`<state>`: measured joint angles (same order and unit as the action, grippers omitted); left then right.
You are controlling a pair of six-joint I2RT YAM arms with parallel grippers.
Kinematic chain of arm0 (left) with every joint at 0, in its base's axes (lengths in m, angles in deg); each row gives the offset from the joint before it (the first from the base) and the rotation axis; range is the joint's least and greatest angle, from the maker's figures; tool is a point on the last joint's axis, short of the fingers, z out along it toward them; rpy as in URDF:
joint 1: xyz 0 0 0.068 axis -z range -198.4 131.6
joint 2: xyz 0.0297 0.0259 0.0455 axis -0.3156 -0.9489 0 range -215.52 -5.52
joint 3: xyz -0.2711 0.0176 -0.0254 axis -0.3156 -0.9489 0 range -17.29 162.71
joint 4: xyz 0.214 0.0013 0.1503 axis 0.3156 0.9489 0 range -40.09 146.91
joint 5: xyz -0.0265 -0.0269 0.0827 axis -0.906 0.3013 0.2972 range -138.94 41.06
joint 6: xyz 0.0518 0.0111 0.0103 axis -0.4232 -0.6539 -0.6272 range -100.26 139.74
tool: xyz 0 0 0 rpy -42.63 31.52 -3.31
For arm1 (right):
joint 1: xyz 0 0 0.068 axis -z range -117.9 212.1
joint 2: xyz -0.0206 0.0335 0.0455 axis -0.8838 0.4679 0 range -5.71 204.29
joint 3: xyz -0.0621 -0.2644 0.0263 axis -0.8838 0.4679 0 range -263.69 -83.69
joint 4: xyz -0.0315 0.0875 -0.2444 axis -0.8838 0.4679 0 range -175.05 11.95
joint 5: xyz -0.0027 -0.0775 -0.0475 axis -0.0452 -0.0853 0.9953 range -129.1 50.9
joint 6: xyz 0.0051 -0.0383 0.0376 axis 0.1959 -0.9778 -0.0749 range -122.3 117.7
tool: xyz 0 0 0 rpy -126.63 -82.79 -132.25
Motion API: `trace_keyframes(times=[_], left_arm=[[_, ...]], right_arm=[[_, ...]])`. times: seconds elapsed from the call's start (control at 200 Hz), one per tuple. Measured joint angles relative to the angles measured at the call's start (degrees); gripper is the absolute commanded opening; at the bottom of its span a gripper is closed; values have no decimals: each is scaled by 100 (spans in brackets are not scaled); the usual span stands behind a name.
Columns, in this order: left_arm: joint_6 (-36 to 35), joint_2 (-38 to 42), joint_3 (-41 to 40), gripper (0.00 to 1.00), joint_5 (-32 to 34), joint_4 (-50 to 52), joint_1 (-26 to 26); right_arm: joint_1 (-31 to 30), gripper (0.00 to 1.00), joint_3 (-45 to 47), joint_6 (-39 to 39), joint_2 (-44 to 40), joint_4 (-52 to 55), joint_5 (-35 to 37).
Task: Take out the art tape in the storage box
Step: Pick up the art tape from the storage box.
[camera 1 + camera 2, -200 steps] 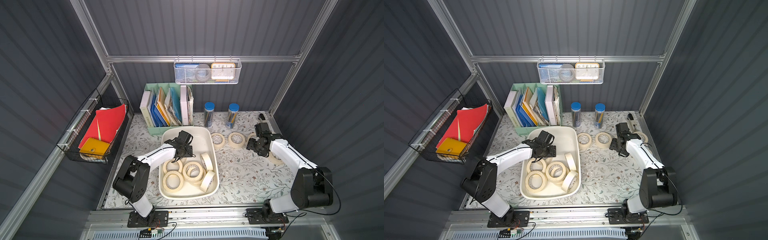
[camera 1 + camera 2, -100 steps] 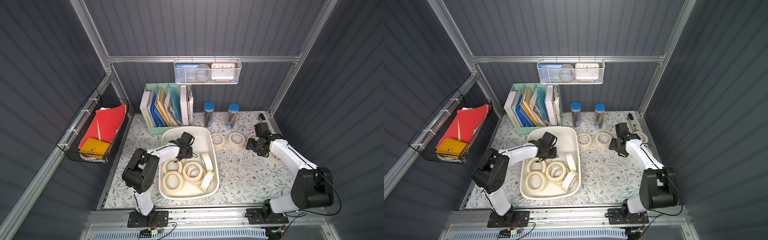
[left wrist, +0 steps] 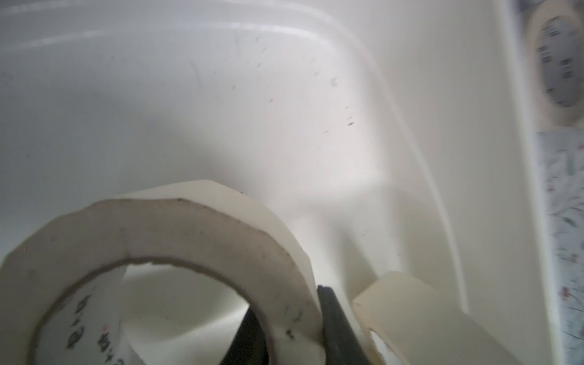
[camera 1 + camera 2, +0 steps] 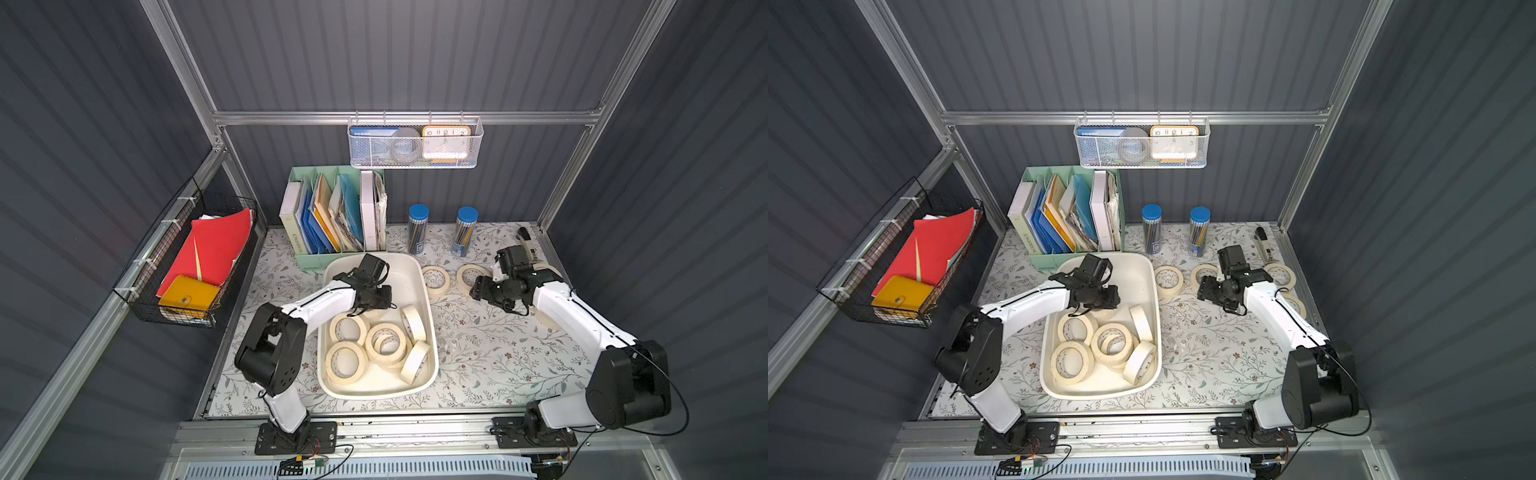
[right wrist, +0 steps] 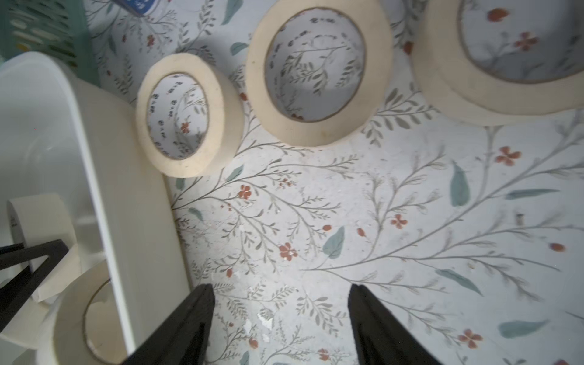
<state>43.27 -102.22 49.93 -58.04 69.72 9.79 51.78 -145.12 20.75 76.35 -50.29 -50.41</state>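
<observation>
Gripping: the left gripper pinches the wall of the held roll of art tape. One black finger sits outside the ring and the other inside the printed core.
Held roll, place: inside the storage box, toward its 12 o'clock end. In both top views the left gripper mostly hides it. It seems tipped up off the box floor, though the close view is blurred.
Storage box: an off-white tub at the table's centre, with its long axis running 12 to 6 o'clock.
Art tape in the box: flat rolls lie on the 9 o'clock side. A stacked pair sits mid-box. Two rolls stand on edge along the 3 o'clock wall.
Art tape on the table: two rolls lie flat just beside the box at its 2 o'clock. Two more lie farther toward 3 o'clock, by the right arm.
Right gripper: the right gripper has its fingers spread and holds nothing. It hangs above the floral table cover, between the box rim and the outer rolls.
Surroundings: a mint-green file organiser touches the box at 12 o'clock. Two blue-capped pencil tubes stand at 1 o'clock.
</observation>
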Motion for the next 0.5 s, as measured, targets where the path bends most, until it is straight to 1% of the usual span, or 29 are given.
trace_keyframes(times=[0.11, 0.22, 0.37, 0.5], left_arm=[[116, 901, -243, 0, -686, -922, 0], [337, 1419, -468, 0, -1362, -1985, 0], [883, 1534, -1045, 0, -2334, -3567, -48], [1744, 1401, -1700, 0, -3141, -5217, -212]], right_arm=[[-28, 72, 0, 15, -9, -308, -763], [-79, 69, 131, 173, -94, -953, -1530], [-122, 68, 442, 741, -192, -2131, -2398], [-144, 68, 608, 1436, -142, -3338, -2962]])
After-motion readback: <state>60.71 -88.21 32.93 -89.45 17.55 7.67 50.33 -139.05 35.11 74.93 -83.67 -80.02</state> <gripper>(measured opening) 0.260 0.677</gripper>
